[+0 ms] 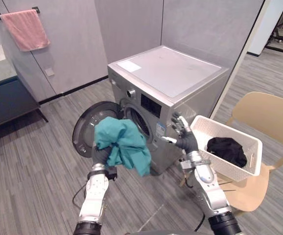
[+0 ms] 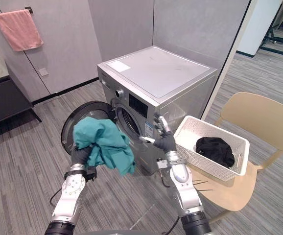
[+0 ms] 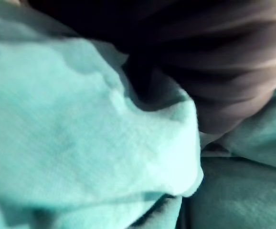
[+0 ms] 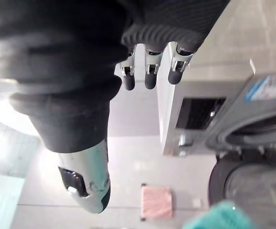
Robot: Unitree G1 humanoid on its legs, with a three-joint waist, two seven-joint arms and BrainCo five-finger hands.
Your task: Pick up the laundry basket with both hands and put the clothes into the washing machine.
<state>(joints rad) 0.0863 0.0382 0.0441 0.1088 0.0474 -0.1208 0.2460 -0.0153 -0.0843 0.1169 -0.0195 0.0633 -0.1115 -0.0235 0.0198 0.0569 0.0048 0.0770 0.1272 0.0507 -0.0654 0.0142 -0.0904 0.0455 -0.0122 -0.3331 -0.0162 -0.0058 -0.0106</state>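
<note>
One teal garment (image 1: 124,143) covers the left hand (image 1: 101,156), which is closed on it, just before the washing machine's (image 1: 171,73) open drum (image 1: 139,122), while the right hand (image 1: 184,137) is spread and empty.

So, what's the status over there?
Teal garment bunched on left robot hand, before open washer door. Right robot hand open, empty, by basket. Black garment in basket, on chair. Path to drum looks clear.

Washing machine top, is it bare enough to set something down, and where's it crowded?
Yes: the machine's top is bare apart from a white label at one corner. Crowded: the teal garment hangs before the drum opening, and the right hand sits between machine and basket.
</note>
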